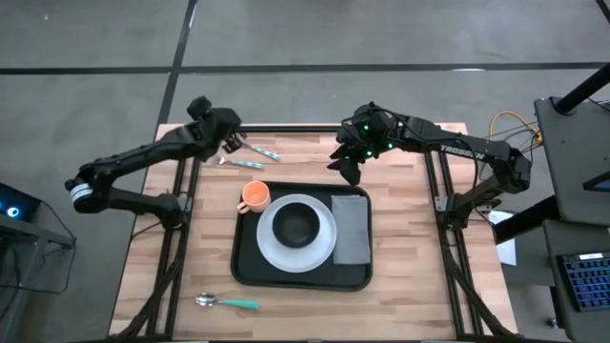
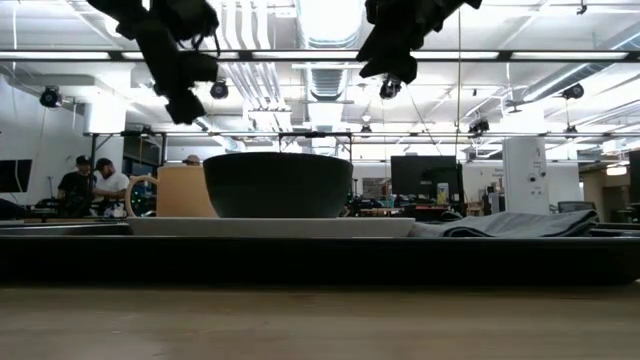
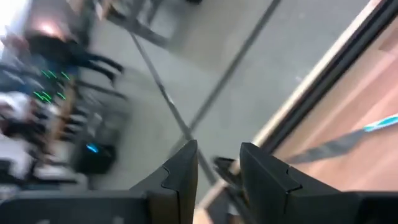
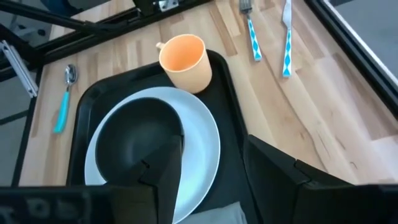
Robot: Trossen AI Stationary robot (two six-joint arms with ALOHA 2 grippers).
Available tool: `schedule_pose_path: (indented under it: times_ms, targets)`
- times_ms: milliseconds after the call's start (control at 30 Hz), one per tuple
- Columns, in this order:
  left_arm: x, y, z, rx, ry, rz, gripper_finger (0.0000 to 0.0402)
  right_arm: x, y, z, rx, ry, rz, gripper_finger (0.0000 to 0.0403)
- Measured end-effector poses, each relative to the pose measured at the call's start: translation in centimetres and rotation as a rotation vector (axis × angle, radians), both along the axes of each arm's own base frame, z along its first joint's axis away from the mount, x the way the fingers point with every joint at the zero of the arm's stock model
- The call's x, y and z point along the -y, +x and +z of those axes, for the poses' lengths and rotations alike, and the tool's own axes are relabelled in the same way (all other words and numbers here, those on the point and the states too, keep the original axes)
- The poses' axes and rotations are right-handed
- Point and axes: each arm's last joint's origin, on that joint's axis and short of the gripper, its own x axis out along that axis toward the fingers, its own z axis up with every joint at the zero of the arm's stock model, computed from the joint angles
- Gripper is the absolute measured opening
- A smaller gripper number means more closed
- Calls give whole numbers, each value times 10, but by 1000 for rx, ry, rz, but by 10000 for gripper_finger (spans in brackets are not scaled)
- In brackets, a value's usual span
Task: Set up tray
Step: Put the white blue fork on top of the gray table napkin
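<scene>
Wood table (image 1: 400,276) | tray (image 1: 250,272) centre: plate (image 1: 272,250), bowl (image 1: 296,225), cup (image 1: 254,196), napkin (image 1: 351,229) | right arm reads "TROSSEN" | right gripper (image 1: 347,170) open above tray's far edge | left gripper (image 3: 219,171) parted, empty.

Both arms were dark, jointed links; the left arm (image 1: 133,162) wore a white band, the right arm (image 1: 448,148) white lettering and green lights.

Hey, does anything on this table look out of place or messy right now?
Nothing spilled or damaged. The tray holds plate, bowl, cup and napkin, but the spoon, fork and knife lie off it on the table.
</scene>
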Motion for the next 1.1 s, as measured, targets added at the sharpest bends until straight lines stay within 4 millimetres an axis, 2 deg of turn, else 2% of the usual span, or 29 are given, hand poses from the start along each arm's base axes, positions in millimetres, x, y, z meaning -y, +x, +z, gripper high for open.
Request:
schedule_pose_path:
  times_ms: [167, 233, 367, 600, 933, 1100]
  targets:
    - [-5, 1, -14, 119, -190, -49, 101, 0, 0, 0, -2, 4, -2, 155]
    - [-5, 4, -21, 117, -260, -74, 101, 0, 0, -1, -2, 4, -2, 155]
    - [-11, 7, -38, -12, -346, -79, 101, 0, 0, 0, -1, 13, -11, 155]
    - [-17, 8, -66, -196, -597, -221, 101, 0, 1, 0, 0, 32, -19, 155]
    - [-34, -11, -68, -275, -673, -322, 101, -7, 2, -1, -2, 71, 9, 155]
    - [-43, -22, -69, -202, -751, -415, 101, -15, 4, -2, -11, 74, 36, 155]
